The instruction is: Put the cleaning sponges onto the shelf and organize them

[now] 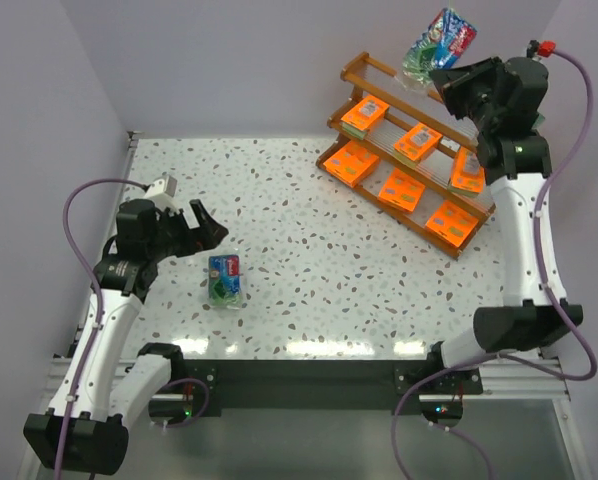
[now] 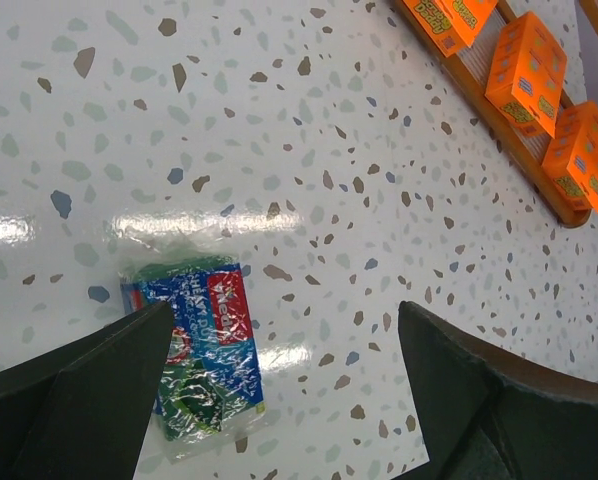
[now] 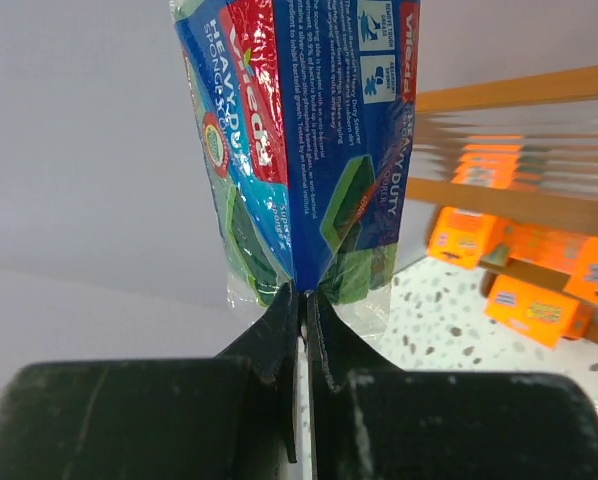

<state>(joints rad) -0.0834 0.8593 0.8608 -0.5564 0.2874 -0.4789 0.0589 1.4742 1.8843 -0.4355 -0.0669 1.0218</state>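
Six orange packs (image 1: 401, 188) line the shelf (image 1: 351, 70). Right fingers (image 3: 279, 330) pinch a green-and-blue pack (image 3: 299, 130) above it; a second pack (image 1: 225, 280) waits on the table (image 1: 309, 250) by spread left fingers (image 2: 79, 390).

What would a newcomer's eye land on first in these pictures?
The right gripper pinches a green-and-blue sponge pack by its wrapper, high above the wooden shelf at the far right. Bright orange sponge packs sit on the shelf's tiers, and a second green-and-blue pack lies on the speckled table near the open left gripper.
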